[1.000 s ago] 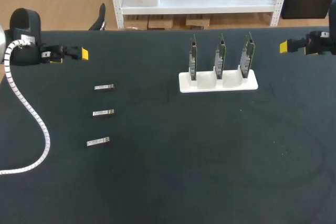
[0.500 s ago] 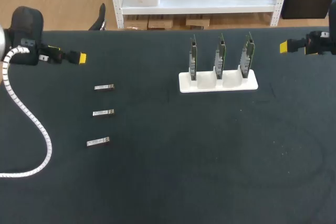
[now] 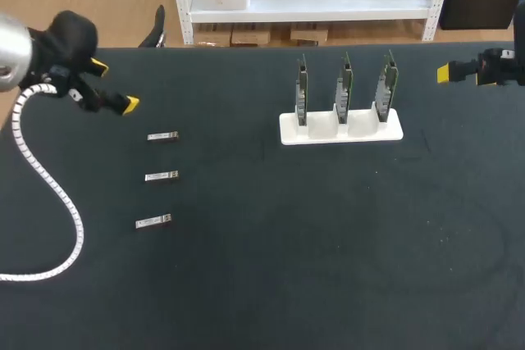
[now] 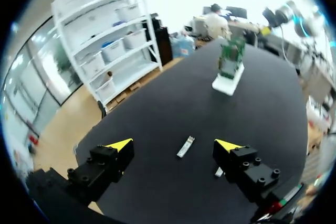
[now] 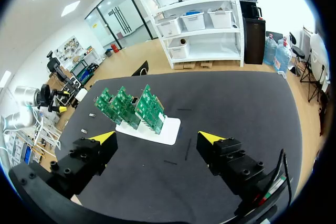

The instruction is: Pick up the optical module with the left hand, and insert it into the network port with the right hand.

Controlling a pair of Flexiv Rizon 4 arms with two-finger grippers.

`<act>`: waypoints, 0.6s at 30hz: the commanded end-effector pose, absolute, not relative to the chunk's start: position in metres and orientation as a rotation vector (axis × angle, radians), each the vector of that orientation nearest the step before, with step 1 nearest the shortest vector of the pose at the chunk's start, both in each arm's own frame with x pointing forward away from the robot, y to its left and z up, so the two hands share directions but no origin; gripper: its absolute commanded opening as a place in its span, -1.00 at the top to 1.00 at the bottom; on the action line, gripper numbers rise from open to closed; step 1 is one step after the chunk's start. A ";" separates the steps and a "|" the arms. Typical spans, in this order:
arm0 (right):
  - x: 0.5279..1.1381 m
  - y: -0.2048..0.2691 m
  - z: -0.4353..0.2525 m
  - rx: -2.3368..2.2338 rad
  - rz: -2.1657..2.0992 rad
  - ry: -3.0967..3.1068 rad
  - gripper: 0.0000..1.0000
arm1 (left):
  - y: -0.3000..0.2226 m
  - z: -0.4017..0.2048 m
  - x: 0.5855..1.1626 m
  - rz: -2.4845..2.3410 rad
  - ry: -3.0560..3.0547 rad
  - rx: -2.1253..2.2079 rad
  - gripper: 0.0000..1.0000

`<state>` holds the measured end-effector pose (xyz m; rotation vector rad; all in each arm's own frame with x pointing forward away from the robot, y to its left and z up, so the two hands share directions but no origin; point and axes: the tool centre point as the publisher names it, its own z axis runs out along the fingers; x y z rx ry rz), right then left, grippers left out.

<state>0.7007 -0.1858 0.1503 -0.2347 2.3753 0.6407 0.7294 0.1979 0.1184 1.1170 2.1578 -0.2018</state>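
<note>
At the table's (image 3: 328, 243) far-left corner: my left hand (image 3: 115, 85) hangs above the black surface, tilted, fingers spread wide, gripping nothing. A white ribbed cable (image 3: 49, 178) loops from that arm down over the table's left side.

Just right of it, three optical modules lie flat in a column, well apart from each other:
- far module (image 3: 163, 135), nearest the left hand, not touching it
- middle module (image 3: 162, 175)
- near module (image 3: 153, 220)

Left wrist view: left hand (image 4: 173, 145) open. One module (image 4: 186, 147) lies on the table ahead of it, in line with the gap between the fingers, no contact. A second module (image 4: 219, 171) shows partly, just beside one finger. Can't tell which of the three these are. The holder (image 4: 227, 84) sits well beyond.

Right of centre, towards the far edge: a white holder (image 3: 340, 127) carries three green circuit boards, upright on edge, side by side: left board (image 3: 301, 92), middle board (image 3: 345, 88), right board (image 3: 385, 84). The network ports are too small to make out.

Far right edge: my right hand (image 3: 449, 73) sits level with the board tops, well apart from the holder. Right wrist view: right hand (image 5: 157, 137) fingers wide apart, nothing in them; the holder (image 5: 149, 129) with its boards is ahead.
</note>
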 end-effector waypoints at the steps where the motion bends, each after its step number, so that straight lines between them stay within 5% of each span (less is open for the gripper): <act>1: 0.700 -0.185 0.151 -0.231 0.634 2.376 -1.00 | 0.196 0.108 0.744 -0.077 2.109 1.576 -1.00; 18: 0.700 -0.185 0.151 -0.231 0.634 2.376 -1.00 | 0.194 0.104 0.747 -0.170 2.200 1.528 -1.00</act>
